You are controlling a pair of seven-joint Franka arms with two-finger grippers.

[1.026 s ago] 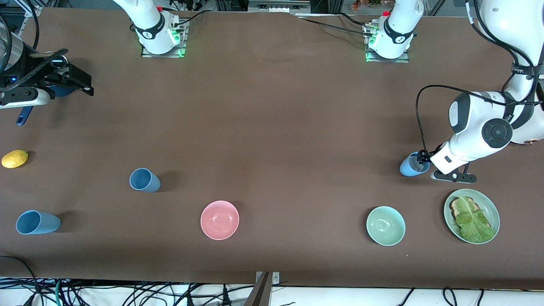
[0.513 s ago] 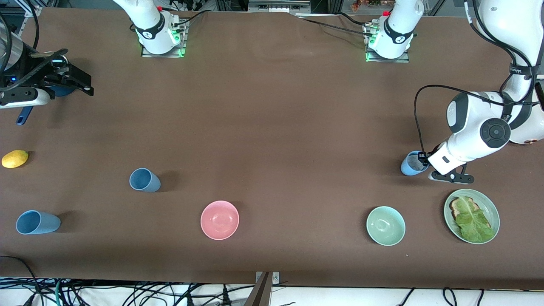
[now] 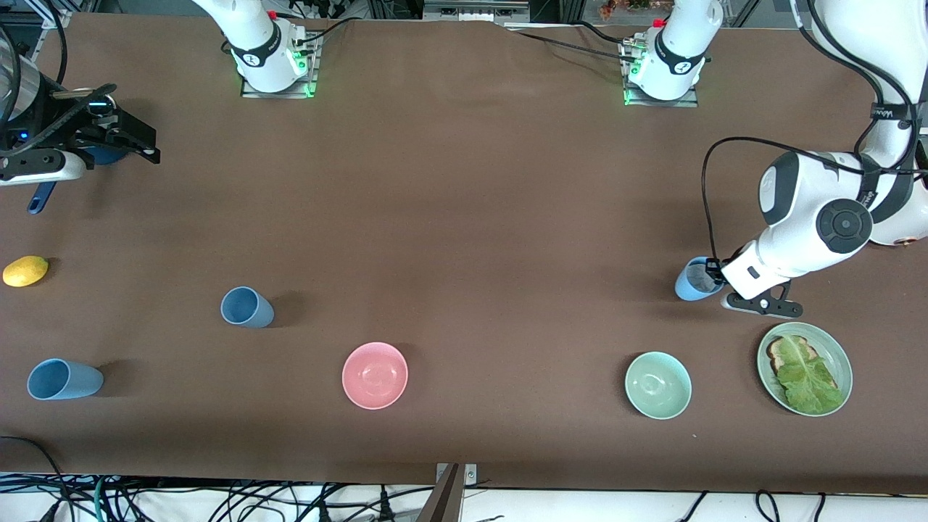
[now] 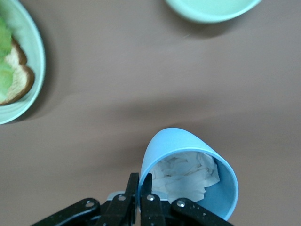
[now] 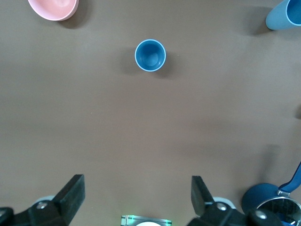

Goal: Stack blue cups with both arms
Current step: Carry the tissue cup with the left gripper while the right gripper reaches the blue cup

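Observation:
My left gripper point(image 3: 714, 275) is shut on the rim of a light blue cup point(image 3: 691, 282), with one finger inside and one outside. The left wrist view shows the gripper point(image 4: 141, 182) holding this cup point(image 4: 162, 146) tilted, with crumpled white paper point(image 4: 186, 172) in it. A darker blue cup point(image 3: 246, 307) stands toward the right arm's end of the table. Another blue cup point(image 3: 64, 379) stands nearer the front camera. Both show in the right wrist view, the darker cup point(image 5: 150, 55) and the other cup point(image 5: 284, 16). My right gripper point(image 3: 127, 139) is open and empty and waits over the saucepan.
A navy saucepan point(image 3: 38, 198) lies under the right gripper. A lemon point(image 3: 25, 270) lies near the table's end. A pink bowl point(image 3: 375, 375) and a mint bowl point(image 3: 657, 385) stand near the front edge. A green plate point(image 3: 841, 362) with bread and lettuce stands beside the left gripper.
My left gripper has moved a little toward the right arm's end of the table with the light blue cup in it. The right arm has not moved.

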